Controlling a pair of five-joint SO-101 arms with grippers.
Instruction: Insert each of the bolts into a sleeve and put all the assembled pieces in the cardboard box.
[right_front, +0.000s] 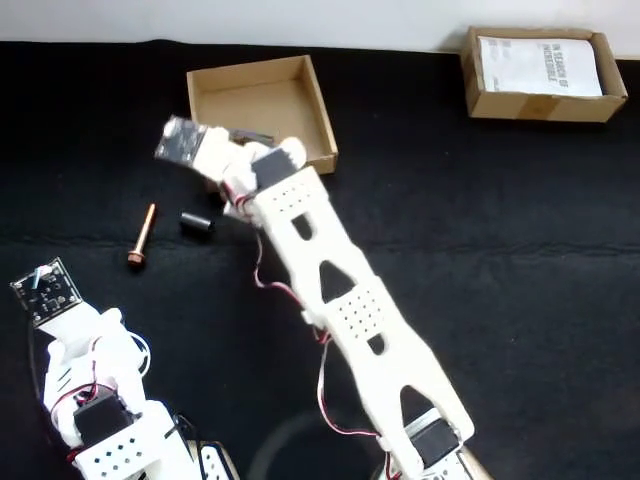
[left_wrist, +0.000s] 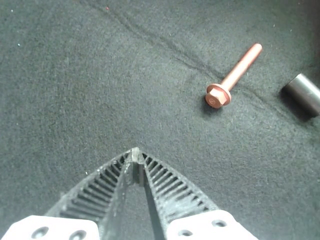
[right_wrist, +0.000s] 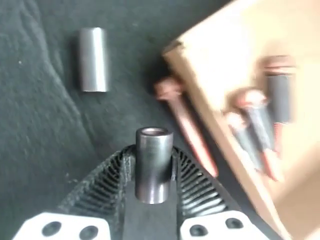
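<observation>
Black cloth is spread over the counter (right_front: 520, 260), and a pale strip of wall is seen along its far edge. An open cardboard box (right_front: 257, 73) is set toward the far side, left of the middle in the high view. A second box (right_front: 540, 106), topped by a printed sheet (right_front: 540, 65), is placed well apart at the far right.

The right arm (right_front: 340, 300) is stretched from the near edge up to the near corner of the box. The right pincer (right_wrist: 154, 150) is pinched on a dark sleeve (right_wrist: 154, 170), which is held between the ribbed fingers (right_wrist: 112, 182) with its open end turned away from the wrist. A copper-coloured second bolt (right_wrist: 187, 125) is laid on the cloth just beside the outer box wall; whether it touches the wall cannot be told. Inside the box, sleeved bolts (right_wrist: 255, 127) are seen lying side by side, too blurred to be counted surely.

A loose sleeve (right_front: 197, 224) is laid on its side on the cloth, near the box and on the near-left side of it. A bolt (right_front: 143, 235) is laid just beside this sleeve, apart from it, with its flanged head toward the near edge.

The left arm (right_front: 100, 400) is placed at the near left corner. The left pincer (left_wrist: 136, 154) is pressed together with nothing between its tips, over bare cloth, with the bolt near it.
</observation>
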